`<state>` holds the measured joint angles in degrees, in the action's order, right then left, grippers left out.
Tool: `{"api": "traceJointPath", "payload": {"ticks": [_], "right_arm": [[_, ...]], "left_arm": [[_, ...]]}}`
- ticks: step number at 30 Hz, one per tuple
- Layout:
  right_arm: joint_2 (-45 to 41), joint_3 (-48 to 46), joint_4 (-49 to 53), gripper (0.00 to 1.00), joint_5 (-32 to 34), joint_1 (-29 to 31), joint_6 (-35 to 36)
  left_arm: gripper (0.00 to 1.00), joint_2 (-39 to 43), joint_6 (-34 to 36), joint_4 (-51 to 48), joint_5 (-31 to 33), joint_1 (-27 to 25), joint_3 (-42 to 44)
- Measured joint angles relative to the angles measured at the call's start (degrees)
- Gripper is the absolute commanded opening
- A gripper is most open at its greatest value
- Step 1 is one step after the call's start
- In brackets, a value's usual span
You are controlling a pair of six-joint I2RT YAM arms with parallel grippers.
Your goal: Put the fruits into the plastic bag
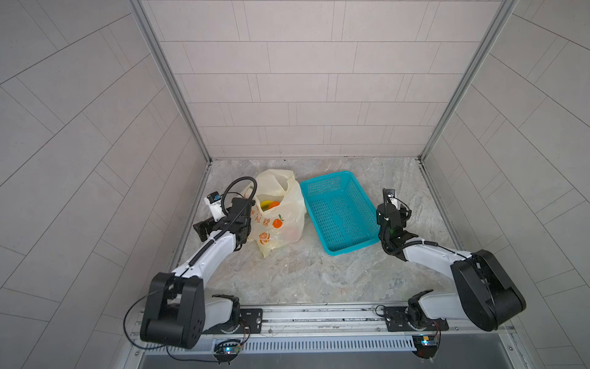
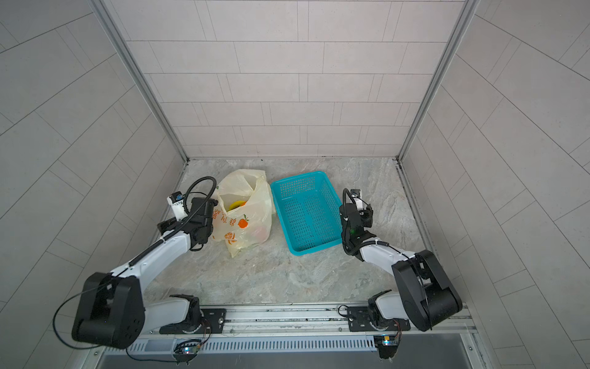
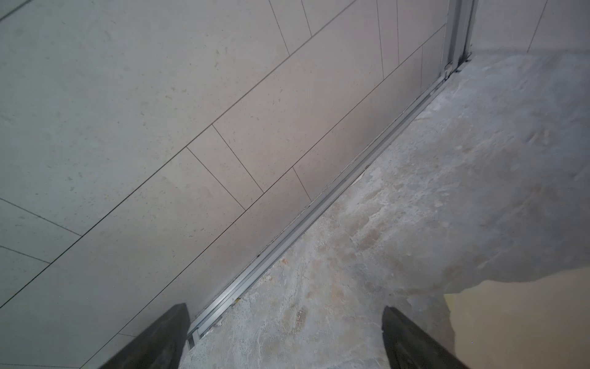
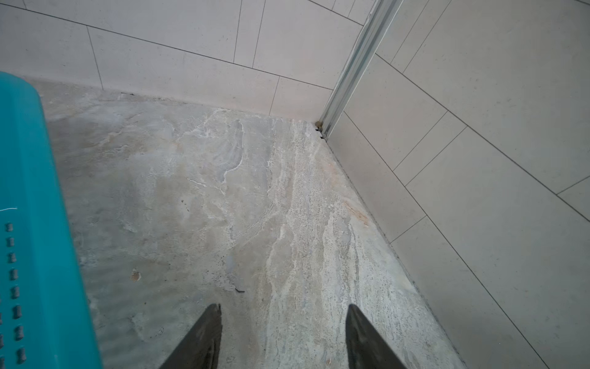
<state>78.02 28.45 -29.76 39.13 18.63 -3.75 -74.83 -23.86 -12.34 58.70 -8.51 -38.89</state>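
From my console, the pale grey tiled walls (image 1: 303, 96) box in the cell on three sides. The left gripper (image 3: 284, 308) points at the side wall nearest it, and the right gripper (image 4: 284, 306) points at the far corner on its own side. The mottled grey stone-look tabletop (image 1: 303, 274) lies under both of them.

In both top views the teal rectangular mesh plastic basket (image 1: 327, 176) (image 2: 298, 176) stands just beside the right gripper, on the side toward the other arm. The right wrist view shows one teal basket wall (image 4: 32, 191) near the finger on that side, with bare tabletop between the two.

The thin, translucent, pale-yellow crinkly plastic bag (image 1: 277, 223) (image 2: 252, 223), printed with orange fruits and orange lettering, sits between the basket and the left arm. It is right against the back of the left gripper's wrist and behind the fingers. Its mouth gapes upward. The left wrist view catches a pale-yellow edge of the bag (image 3: 526, 319) just beside one finger.

The left gripper is spread wide with only tabletop and wall edge between its jaws. The right gripper's jaws stand apart at a narrower gap over bare tabletop, holding nothing.

The fruits I can see are inside the bag's mouth, behind the left gripper: a small yellow toy banana (image 1: 266, 203) (image 2: 238, 204) with a small round orange fruit (image 1: 275, 205) touching it. The crinkled film hides whatever lies deeper.
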Motion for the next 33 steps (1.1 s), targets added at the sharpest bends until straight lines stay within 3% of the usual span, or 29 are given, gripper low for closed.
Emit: {"api": "traceJointPath", "payload": {"ticks": [4,12,17,21,22,23,27,33], "right_arm": [[0.8,-0.3,-5.1,0.59,-1.2,-1.2,2.7],[-0.3,-1.5,-4.1,0.6,-3.5,-2.6,3.3],[2.0,-4.6,-12.2,0.66,-4.2,-4.4,3.4],[3.8,-5.4,-17.6,0.68,-8.3,-6.4,4.2],[4.4,-6.0,-19.4,0.72,-9.9,-7.4,4.1],[5.5,-6.4,-21.5,0.99,-11.9,-8.9,3.5],[10.6,-6.9,-24.9,0.99,-18.7,-14.1,2.9],[11.7,-7.2,-23.7,0.99,-24.7,-14.3,3.1]], "left_arm": [[1.0,-6.6,3.0,8.8,-0.6,0.2,0.4],[1.0,-13.6,9.6,21.7,-5.6,0.2,0.7],[1.0,-12.9,14.6,41.1,-14.3,1.0,8.9],[1.0,-13.4,17.9,49.2,-23.1,1.8,13.8],[1.0,-13.6,18.2,51.4,-24.8,2.1,14.3],[1.0,-14.3,18.8,54.9,-26.3,2.4,15.0],[1.0,-15.8,19.8,59.4,-29.5,2.6,15.8],[1.0,-16.2,21.0,64.4,-31.0,2.5,16.2]]}}
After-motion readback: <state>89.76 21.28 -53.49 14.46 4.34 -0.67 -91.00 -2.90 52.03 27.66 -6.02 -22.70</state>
